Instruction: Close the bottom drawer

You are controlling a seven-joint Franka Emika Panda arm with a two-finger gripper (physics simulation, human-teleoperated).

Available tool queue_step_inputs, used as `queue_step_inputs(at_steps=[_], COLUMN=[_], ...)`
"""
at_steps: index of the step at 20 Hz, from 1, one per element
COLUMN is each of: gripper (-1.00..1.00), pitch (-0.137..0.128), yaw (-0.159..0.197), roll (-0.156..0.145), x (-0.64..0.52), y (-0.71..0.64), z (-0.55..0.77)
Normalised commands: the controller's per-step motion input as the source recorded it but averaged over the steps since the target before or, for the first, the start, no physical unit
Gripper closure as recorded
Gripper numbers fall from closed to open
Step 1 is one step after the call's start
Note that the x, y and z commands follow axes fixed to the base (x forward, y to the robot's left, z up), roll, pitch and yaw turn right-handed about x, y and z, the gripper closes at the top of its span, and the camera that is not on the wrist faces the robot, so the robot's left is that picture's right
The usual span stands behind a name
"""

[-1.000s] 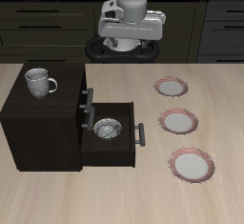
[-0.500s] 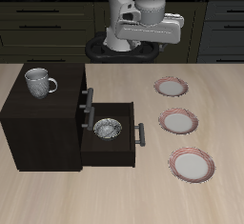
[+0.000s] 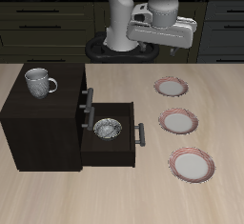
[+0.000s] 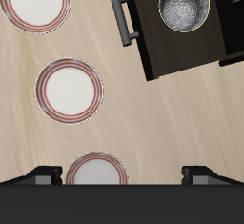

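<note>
The dark brown cabinet stands on the table with its bottom drawer pulled out toward the plates. The drawer's dark grey bar handle faces them. A metal bowl lies inside the drawer. In the wrist view the drawer, its handle and the bowl show from above. My gripper hangs high over the table's back, above and behind the farthest plate, well apart from the drawer. It is open and empty, fingers wide apart.
A metal mug stands on the cabinet top. The like-handled drawer above is nearly shut. Three red-rimmed white plates lie in a row beside the drawer's handle side.
My gripper has swung sideways at the same height, from above the middle of the table's back to above the far plate. The drawer and everything else stay put.
</note>
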Motion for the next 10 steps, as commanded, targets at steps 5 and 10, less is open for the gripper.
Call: queue_step_inputs(at_steps=[5, 10], gripper=[-1.0, -1.0], pitch=[0.021, -0.012], yaw=[-0.103, -0.098], roll=[-0.005, -0.027], x=[0.14, 0.15], y=[0.27, 0.14], z=[-0.01, 0.01])
